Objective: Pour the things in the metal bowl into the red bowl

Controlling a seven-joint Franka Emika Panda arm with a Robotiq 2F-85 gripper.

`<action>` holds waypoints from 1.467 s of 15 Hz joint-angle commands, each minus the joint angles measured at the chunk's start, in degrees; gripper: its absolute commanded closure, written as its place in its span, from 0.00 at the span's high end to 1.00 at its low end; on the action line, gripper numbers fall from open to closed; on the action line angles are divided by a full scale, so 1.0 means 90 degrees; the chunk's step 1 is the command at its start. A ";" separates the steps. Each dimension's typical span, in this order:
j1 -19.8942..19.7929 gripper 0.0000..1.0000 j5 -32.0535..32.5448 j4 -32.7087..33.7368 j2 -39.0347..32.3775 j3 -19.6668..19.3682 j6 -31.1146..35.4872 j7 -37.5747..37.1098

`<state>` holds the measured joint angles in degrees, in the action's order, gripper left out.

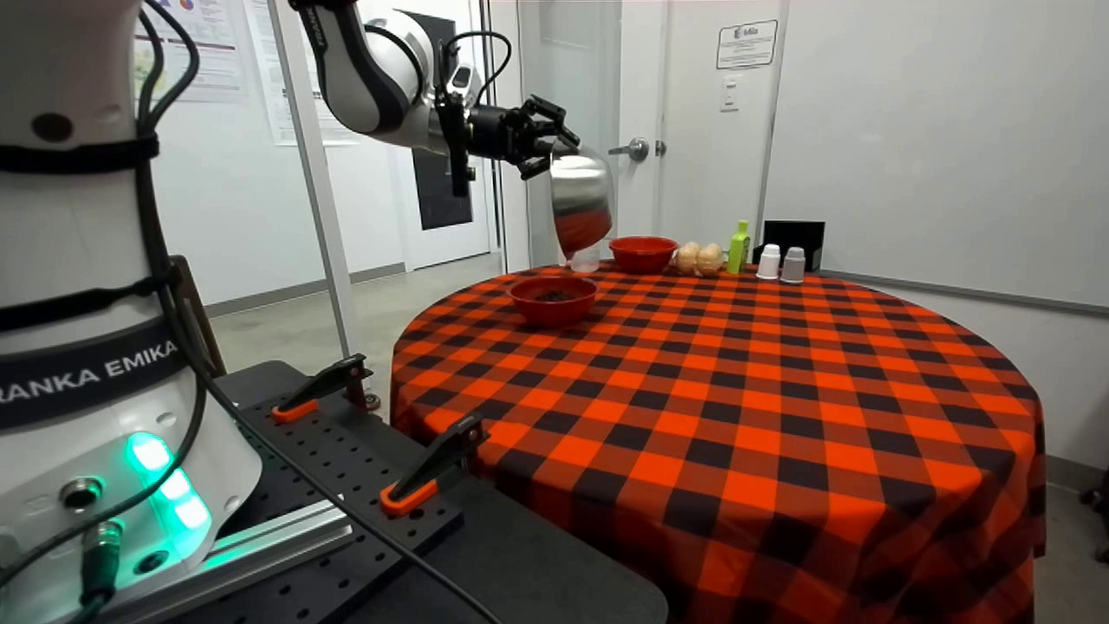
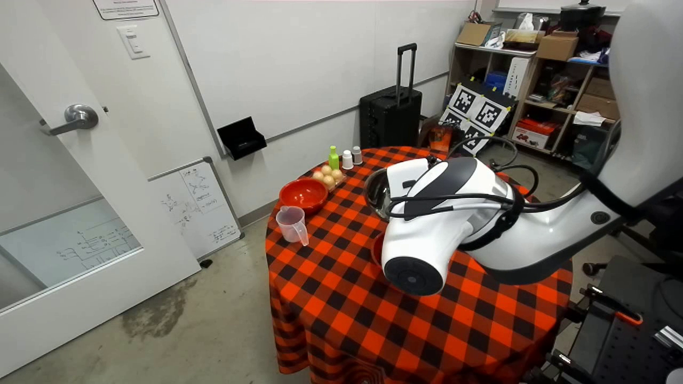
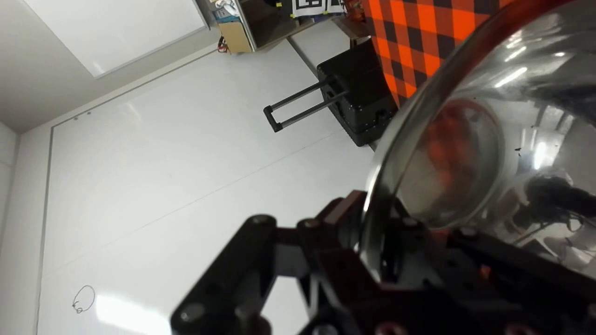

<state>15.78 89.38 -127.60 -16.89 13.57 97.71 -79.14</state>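
Note:
The metal bowl (image 1: 582, 186) is shiny steel and hangs tilted steeply on its side above the red bowl. Its inside fills the right of the wrist view (image 3: 535, 121), with only a few dark specks on the wall. My gripper (image 1: 559, 143) is shut on its rim, and the grip shows in the wrist view (image 3: 372, 228). The dark red bowl (image 1: 553, 314) stands upright on the table below, with dark bits inside. In an exterior view the arm hides most of the red bowl (image 2: 377, 248) and part of the metal bowl (image 2: 376, 193); the gripper is hidden there.
A brighter orange-red bowl (image 2: 303, 196) and a clear measuring cup (image 2: 292, 224) stand at the table's edge. Beside them are a pack of eggs (image 2: 327, 177), a green bottle (image 2: 333, 158), a white shaker (image 2: 347, 159) and a grey shaker (image 2: 357, 155). A checkered cloth (image 1: 736, 390) covers the table.

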 commanded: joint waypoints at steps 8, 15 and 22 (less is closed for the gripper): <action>0.0104 0.02 0.0246 -0.0064 -0.0046 0.0093 -0.0862 -0.0251; -0.0057 0.02 -0.0427 0.0064 -0.0098 0.0236 -0.0599 0.0178; -0.0780 0.02 -0.2165 0.0491 0.0168 -0.0073 0.0956 0.1078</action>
<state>11.81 75.66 -125.22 -17.39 14.37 100.75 -74.72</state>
